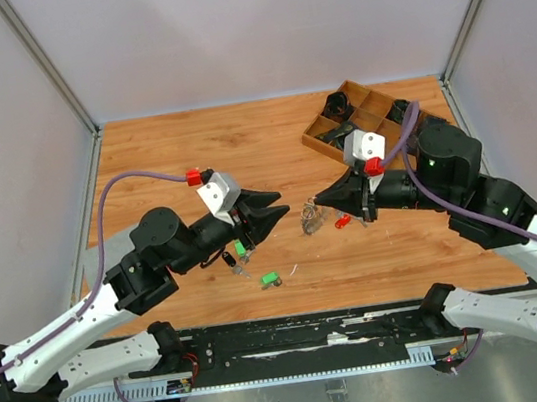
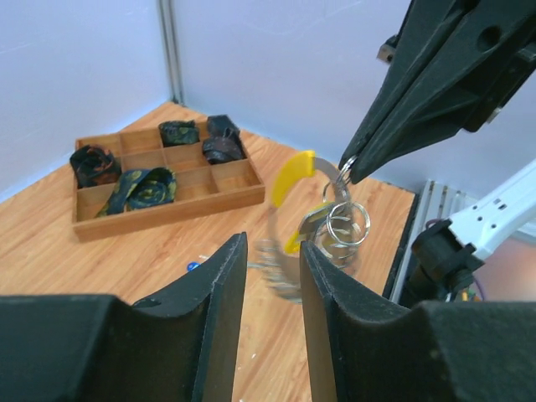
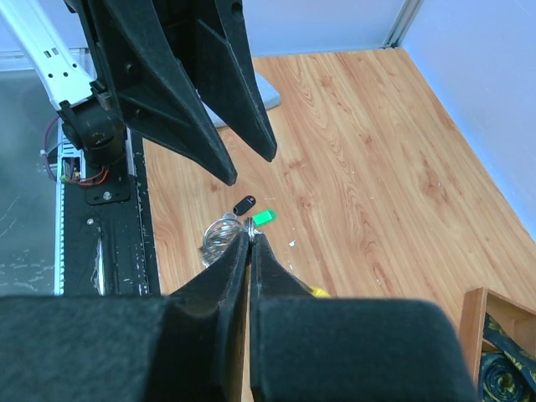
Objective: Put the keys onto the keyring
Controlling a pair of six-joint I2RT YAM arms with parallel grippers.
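The keyring [image 1: 311, 219] is a silvery coil of wire loops with a yellow curved piece [image 2: 292, 173]. It hangs above the table from my right gripper [image 3: 251, 235], which is shut on one of its loops. My left gripper [image 2: 273, 248] faces it from the left, a little short of the rings. Its jaws are open with nothing between them, and a blurred part of the ring shows just past the tips. Keys lie on the wood: a green-tagged one [image 1: 270, 280], another green one [image 1: 240, 249] with a black tag [image 1: 229, 258] under the left arm, and a red one [image 1: 342, 220] beside the ring.
A wooden compartment tray [image 1: 314, 140] holding dark bundles stands at the back right, behind the right arm. Grey walls close the table on three sides. A black rail [image 1: 299, 338] runs along the near edge.
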